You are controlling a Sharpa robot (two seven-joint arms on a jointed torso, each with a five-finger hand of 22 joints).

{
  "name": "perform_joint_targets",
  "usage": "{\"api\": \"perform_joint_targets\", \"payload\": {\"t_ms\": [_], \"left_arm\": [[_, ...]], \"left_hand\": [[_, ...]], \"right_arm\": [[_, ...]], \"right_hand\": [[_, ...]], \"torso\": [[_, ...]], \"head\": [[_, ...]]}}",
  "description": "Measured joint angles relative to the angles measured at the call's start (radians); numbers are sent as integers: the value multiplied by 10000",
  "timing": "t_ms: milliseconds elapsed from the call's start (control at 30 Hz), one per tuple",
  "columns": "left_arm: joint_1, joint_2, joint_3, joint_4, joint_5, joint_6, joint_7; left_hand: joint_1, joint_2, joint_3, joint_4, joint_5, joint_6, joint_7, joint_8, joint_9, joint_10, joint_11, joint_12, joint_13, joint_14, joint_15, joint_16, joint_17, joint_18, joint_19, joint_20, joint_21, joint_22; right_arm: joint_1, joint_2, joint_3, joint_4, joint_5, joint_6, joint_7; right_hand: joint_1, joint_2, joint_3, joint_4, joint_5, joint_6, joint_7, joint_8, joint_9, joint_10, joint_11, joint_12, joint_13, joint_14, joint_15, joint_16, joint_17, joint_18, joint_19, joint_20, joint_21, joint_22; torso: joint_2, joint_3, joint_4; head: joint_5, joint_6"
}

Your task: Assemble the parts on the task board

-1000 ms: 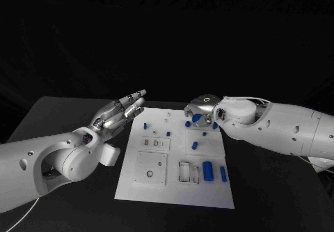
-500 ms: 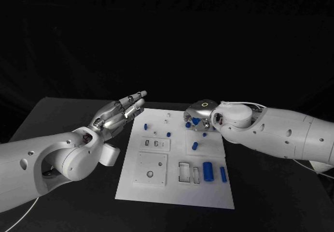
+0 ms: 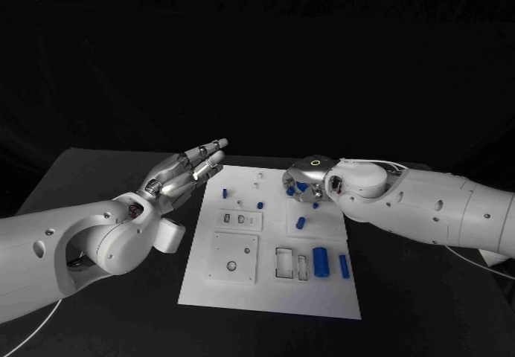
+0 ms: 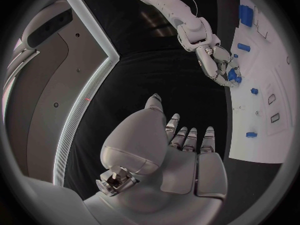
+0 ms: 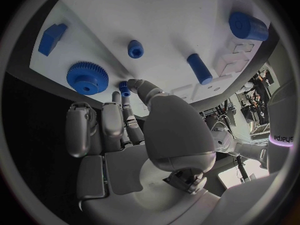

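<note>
The white task board (image 3: 269,290) lies in the middle of the table. My right hand (image 3: 306,178) hovers low over its far right part. In the right wrist view the thumb and a fingertip of this hand (image 5: 137,130) pinch a small blue peg (image 5: 125,90), beside a blue gear (image 5: 87,77). A blue block (image 5: 51,37), a short peg (image 5: 135,48) and a blue cylinder (image 5: 200,68) lie further out on the board. My left hand (image 3: 188,171) floats open, fingers stretched, just off the board's far left corner, holding nothing.
Near the board's front right lie a large blue cylinder (image 3: 320,262) and a thinner one (image 3: 344,266). Another blue cylinder (image 3: 301,222) and two small pegs (image 3: 225,194) (image 3: 261,205) sit mid-board. Bare black table flanks the board.
My right arm has slid a little toward the board's middle and lowered slightly, the hand staying over the far right parts. The left hand has not moved.
</note>
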State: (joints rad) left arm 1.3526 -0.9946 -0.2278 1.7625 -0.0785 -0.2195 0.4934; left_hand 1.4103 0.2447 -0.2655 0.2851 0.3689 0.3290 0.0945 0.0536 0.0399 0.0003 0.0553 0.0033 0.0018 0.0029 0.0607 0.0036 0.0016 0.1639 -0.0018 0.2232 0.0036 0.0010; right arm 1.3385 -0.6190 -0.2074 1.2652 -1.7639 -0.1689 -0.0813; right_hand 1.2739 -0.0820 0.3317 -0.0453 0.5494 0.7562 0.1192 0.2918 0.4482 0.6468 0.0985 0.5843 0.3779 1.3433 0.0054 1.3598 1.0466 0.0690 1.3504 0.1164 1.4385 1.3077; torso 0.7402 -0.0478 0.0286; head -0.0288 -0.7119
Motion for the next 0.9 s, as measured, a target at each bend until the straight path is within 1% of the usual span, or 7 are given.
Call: {"api": "perform_joint_targets", "payload": {"t_ms": [100, 167, 233, 433, 700, 733, 900], "left_arm": [[0, 18, -1, -24, -11, 24, -21], [0, 21, -3, -33, -21, 41, -37], [0, 26, -3, -43, -33, 53, -51], [0, 34, -3, -68, -76, 83, -102], [-1, 55, -8, -91, -110, 117, -176], [-1, 55, -8, -91, -113, 120, -184], [-2, 36, -10, -89, -134, 130, -234]], "left_hand": [[0, 0, 27, -27, 47, 35, 35, 39, 0, 0, 0, 0, 2, 0, 0, 0, 0, 0, 36, 36, 0, 0], [26, 26, 27, -27, 48, 36, 35, 39, 0, 21, 21, 0, 2, -19, 19, 0, 0, 0, 36, 36, 0, 1], [40, 40, 27, -27, 48, 35, 35, 39, 0, 36, 36, 0, 2, -27, 27, 0, 1, -1, 36, 36, 0, 1], [132, 27, 80, -26, 116, 71, 71, 77, 8, 1, 70, 0, 0, -27, 27, 0, 1, -1, 36, 36, 0, 2], [175, 70, 104, -50, 163, 177, 106, 77, 8, 37, 105, 0, 0, -26, 26, 0, -4, 0, 0, 72, 0, 2], [175, 70, 106, -52, 204, 177, 106, 99, 8, 37, 105, 0, 0, -26, 26, 0, -4, 0, 8, 79, 0, 3], [214, 30, 106, -52, 212, 204, 132, 116, 18, 37, 105, 0, 1, -22, 93, 0, -7, 1, 37, 108, 0, 3]], "right_arm": [[-8, 27, 2, -73, 42, -63, 55], [-16, 50, 2, -123, 78, -111, 94], [-22, 71, 2, -166, 106, -156, 132], [-48, 143, 3, -277, 194, -336, 275], [-99, 205, 3, -377, 274, -693, 483], [-103, 203, 3, -382, 282, -741, 502], [-109, 163, 5, -394, 324, -1006, 592]], "right_hand": [[0, 0, 69, -15, 0, 69, 3, 0, 39, 0, 0, 0, 21, 0, 0, 0, 0, 0, 0, 0, 0, 0], [0, 0, 138, 0, 0, 152, -75, 0, 82, 2, -2, 0, 43, 0, 0, 0, 0, 0, 0, 0, 0, 0], [0, 0, 176, 1, -5, 252, -74, 23, 135, 112, -18, 0, 62, -27, -27, 0, -7, 0, 0, 0, 0, -1], [120, 120, 317, -15, -154, 762, -186, 330, 457, 684, -150, 0, 136, -74, -74, 0, -38, 0, 9, -9, 0, -1], [227, 226, 343, -42, -215, 1358, -260, 773, 1029, 1557, -332, 77, 148, 72, -221, 0, 63, 1, 235, -235, 118, -2], [271, 184, 342, -41, -217, 1418, -267, 837, 1106, 1687, -357, 83, 148, 92, -241, 0, 63, 1, 256, -256, 118, -2], [336, 250, 340, -41, -255, 1594, -239, 942, 1368, 1920, -239, 119, 162, 145, -293, 0, 75, 1, 326, -326, 157, -3]], "torso": [[-7, -4, 0], [-9, -4, 0], [-12, -5, 0], [-19, -4, 12], [-22, 0, 17], [-23, 0, 17], [-38, -5, 17]], "head": [[-12, -29], [-18, -38], [-19, -54], [-2, -92], [66, -129], [81, -138], [131, -178]]}}
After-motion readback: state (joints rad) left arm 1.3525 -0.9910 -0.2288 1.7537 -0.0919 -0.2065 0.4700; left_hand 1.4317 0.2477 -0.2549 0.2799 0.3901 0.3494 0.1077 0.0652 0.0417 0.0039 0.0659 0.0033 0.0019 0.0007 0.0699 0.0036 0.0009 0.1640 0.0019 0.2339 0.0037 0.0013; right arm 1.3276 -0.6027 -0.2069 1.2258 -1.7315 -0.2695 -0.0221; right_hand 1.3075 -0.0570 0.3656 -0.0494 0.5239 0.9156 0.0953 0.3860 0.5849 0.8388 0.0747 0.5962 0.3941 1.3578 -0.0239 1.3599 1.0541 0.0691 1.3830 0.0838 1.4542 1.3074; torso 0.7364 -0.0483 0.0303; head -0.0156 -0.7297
